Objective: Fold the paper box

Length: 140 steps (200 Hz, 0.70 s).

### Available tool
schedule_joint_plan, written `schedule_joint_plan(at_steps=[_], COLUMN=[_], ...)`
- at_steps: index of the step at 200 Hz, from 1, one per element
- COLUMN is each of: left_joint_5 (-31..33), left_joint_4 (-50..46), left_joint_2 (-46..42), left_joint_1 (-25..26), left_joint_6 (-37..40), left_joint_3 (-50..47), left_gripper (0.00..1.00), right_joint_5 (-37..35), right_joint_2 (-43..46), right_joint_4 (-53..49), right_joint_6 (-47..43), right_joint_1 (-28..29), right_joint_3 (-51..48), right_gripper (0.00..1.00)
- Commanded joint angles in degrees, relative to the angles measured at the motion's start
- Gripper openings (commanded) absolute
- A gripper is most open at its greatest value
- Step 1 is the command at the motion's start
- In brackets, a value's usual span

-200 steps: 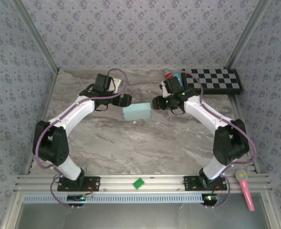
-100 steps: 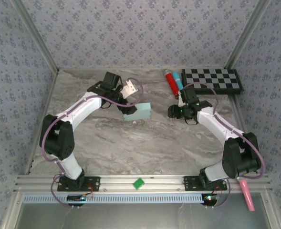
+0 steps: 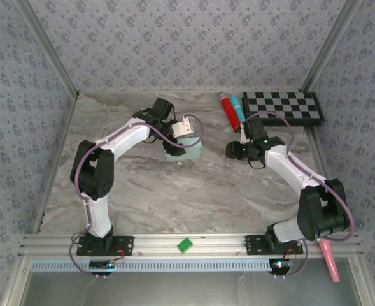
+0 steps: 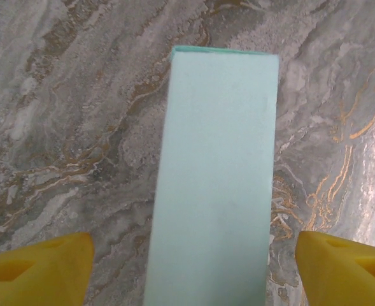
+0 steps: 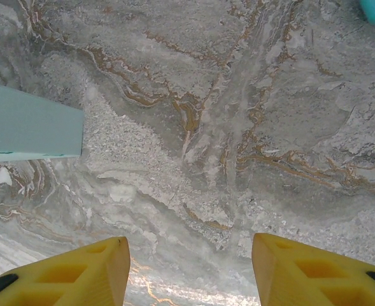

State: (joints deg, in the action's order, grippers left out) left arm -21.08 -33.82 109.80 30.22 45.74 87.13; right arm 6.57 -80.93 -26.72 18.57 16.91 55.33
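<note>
The paper box (image 3: 186,153) is a small pale aqua closed box lying on the marble table, a little behind the middle. My left gripper (image 3: 179,141) points down over it. In the left wrist view the paper box (image 4: 212,178) runs lengthwise between the yellow fingertips (image 4: 37,268), and bare table shows on both sides of it. So the left gripper (image 4: 193,271) is open and straddles the box without touching it. My right gripper (image 3: 228,151) hangs open to the right of the box, apart from it. The right gripper (image 5: 190,271) has only marble between its fingers, and the box's end (image 5: 28,124) sits at the left.
A black-and-white checkerboard (image 3: 283,107) lies at the back right. Beside it are a red marker (image 3: 227,109) and a blue marker (image 3: 237,109). A green scrap (image 3: 185,245) sits on the front rail and a pink object (image 3: 329,255) at the right front. Patterned walls enclose three sides.
The left arm swung right and turned its gripper down over the box, its jaws narrowing a little. The right gripper drew back to the right, away from the box, then held still.
</note>
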Motion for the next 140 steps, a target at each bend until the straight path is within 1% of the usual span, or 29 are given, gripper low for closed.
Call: schedule_joint_plan(at_steps=[1, 6, 22, 65, 77, 97, 140], left_joint_5=[1.3, 1.3, 1.6, 3.8, 4.0, 4.3, 4.9], left_joint_4=[-2.7, -2.8, -3.4, -3.2, -3.0, -2.5, -1.4], left_joint_2=[0.7, 0.8, 1.1, 1.3, 1.3, 0.9, -0.9], left_joint_1=[0.9, 1.0, 1.1, 1.4, 1.5, 1.6, 1.7], left_joint_6=[2.7, 3.0, 3.2, 3.1, 3.1, 3.1, 3.0], left_joint_3=[1.5, 1.5, 1.7, 1.0, 0.6, 0.4, -0.3], left_gripper=[0.81, 0.79, 0.7, 0.52, 0.51, 0.44, 0.41], right_joint_5=[-0.7, -0.8, -0.6, -0.3, -0.3, -0.3, -0.3], right_joint_2=[1.3, 1.3, 1.2, 1.1, 1.2, 1.1, 1.2], right_joint_4=[-0.4, -0.5, -0.4, 0.5, 0.4, 0.1, -0.2], right_joint_6=[0.4, 0.4, 0.4, 0.8, 0.7, 0.7, 0.7], right_joint_1=[-0.5, -0.6, -0.8, -1.1, -1.2, -1.2, -1.5], right_joint_3=[-0.5, -0.5, -0.7, -1.2, -1.1, -1.2, -1.3], right_gripper=[0.55, 0.55, 0.55, 0.55, 0.55, 0.55, 0.55])
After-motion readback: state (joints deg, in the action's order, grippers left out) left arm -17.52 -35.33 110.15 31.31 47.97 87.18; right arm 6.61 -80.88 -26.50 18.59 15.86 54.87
